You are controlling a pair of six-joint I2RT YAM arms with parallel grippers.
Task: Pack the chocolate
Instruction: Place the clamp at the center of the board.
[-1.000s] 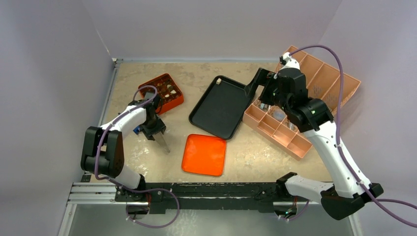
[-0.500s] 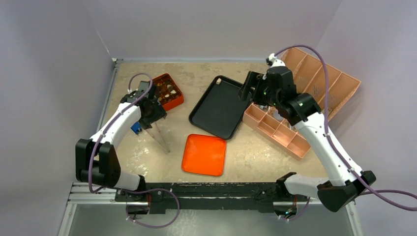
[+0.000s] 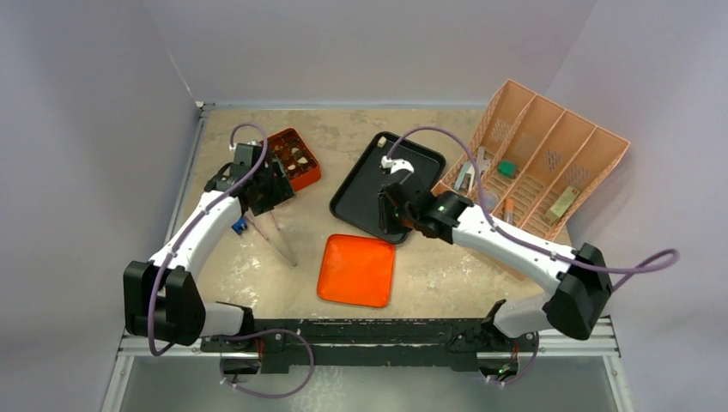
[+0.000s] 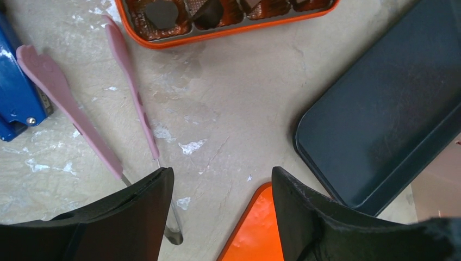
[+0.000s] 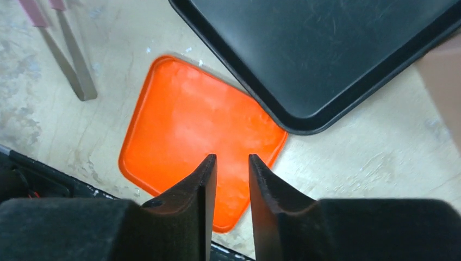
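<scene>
Chocolate pieces (image 3: 297, 159), dark, brown and cream, fill the orange compartmented box (image 3: 311, 176) at the back left. The left wrist view shows dark ones (image 4: 161, 12) in that box (image 4: 228, 33). One cream piece (image 3: 380, 143) lies on the black tray (image 3: 369, 184) at its far corner. My left gripper (image 3: 273, 192) (image 4: 220, 175) hovers just in front of the box, partly open and empty. My right gripper (image 3: 384, 209) (image 5: 232, 159) hangs over the tray's near edge, above the orange lid (image 5: 190, 125). Its jaws stand a narrow gap apart with nothing between them.
The flat orange lid (image 3: 357, 269) lies at the front centre. Pink-handled tongs (image 3: 280, 241) (image 4: 128, 70) and a blue object (image 3: 238, 227) (image 4: 15, 103) lie beside the left arm. A peach compartment organizer (image 3: 549, 154) with small tools stands at the right.
My right arm swung left from over the organizer to the tray's near edge, and its jaws narrowed. My left gripper moved back toward the orange box and opened wider.
</scene>
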